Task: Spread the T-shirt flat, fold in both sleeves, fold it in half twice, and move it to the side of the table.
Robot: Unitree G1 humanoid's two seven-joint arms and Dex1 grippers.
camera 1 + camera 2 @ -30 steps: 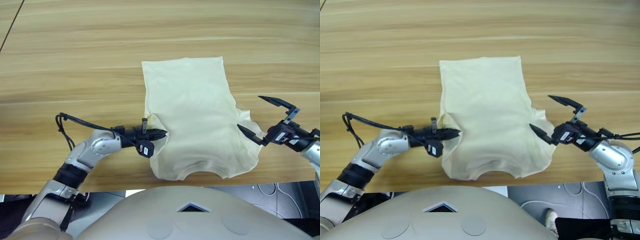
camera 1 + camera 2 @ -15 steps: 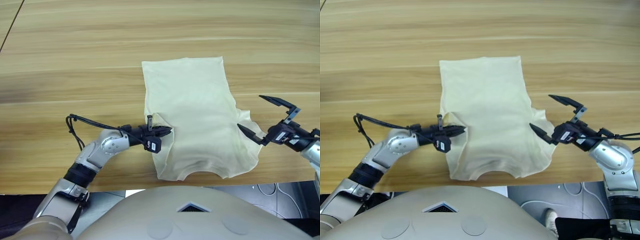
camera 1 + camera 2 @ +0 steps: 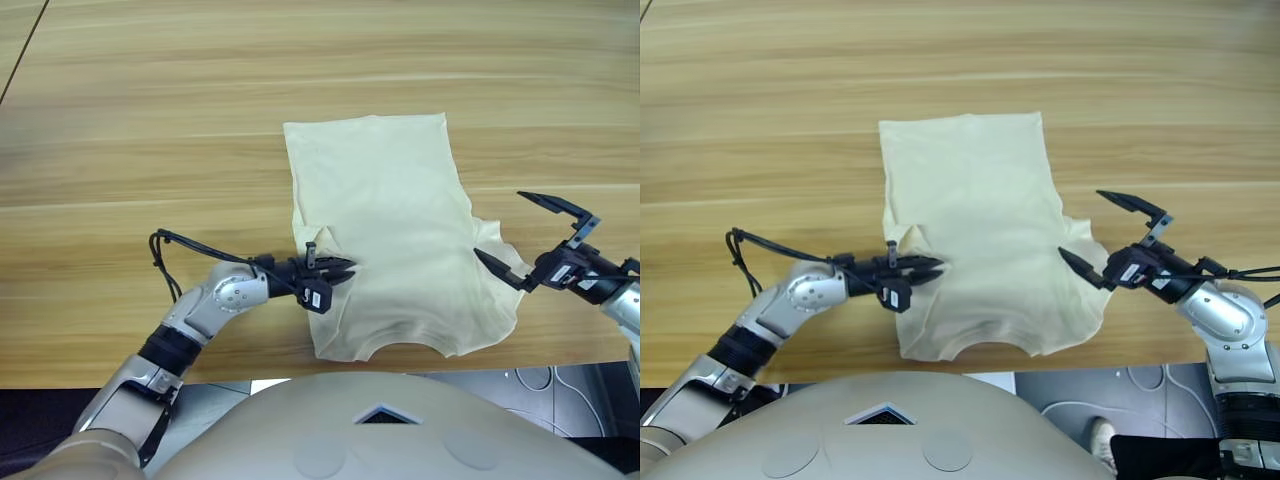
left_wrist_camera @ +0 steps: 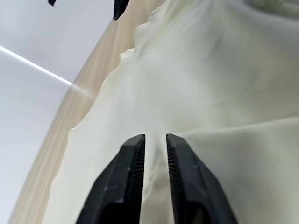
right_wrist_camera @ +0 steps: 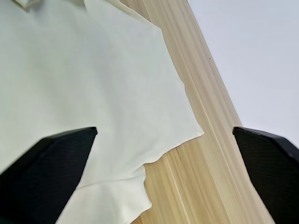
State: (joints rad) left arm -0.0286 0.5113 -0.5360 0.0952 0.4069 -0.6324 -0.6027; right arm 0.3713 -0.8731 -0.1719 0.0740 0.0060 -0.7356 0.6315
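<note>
- At the near edge of the table [image 3: 150,100], the neckline [image 3: 400,336] of a pale yellow T-shirt [image 3: 390,220] lies closest to the robot. The garment is face-flat on the wood and runs away from the robot toward the table's middle.
- On the shirt's left side, the left gripper [image 3: 338,270] has its fingers [image 4: 133,158] nearly together. They are opening and letting go of the cloth where the sleeve has been turned in over the body.
- To the right, the right gripper [image 3: 498,224] has its fingers spread wide and grips nothing. It hangs at the right sleeve [image 3: 505,298], which is still splayed out on the wood and not yet folded.
- The cloth looks light, thin and limp. It will likely drape and crease wherever it is lifted, and it may drag across the smooth wood rather than hold a shape.
- The best hold is probably a shallow pinch on the sleeve's outer edge, so that only that flap rises and the body stays put.
- At the far end, the hem [image 3: 365,122] lies fairly straight.
- The shirt is plain, with no legible brand, label or writing.
</note>
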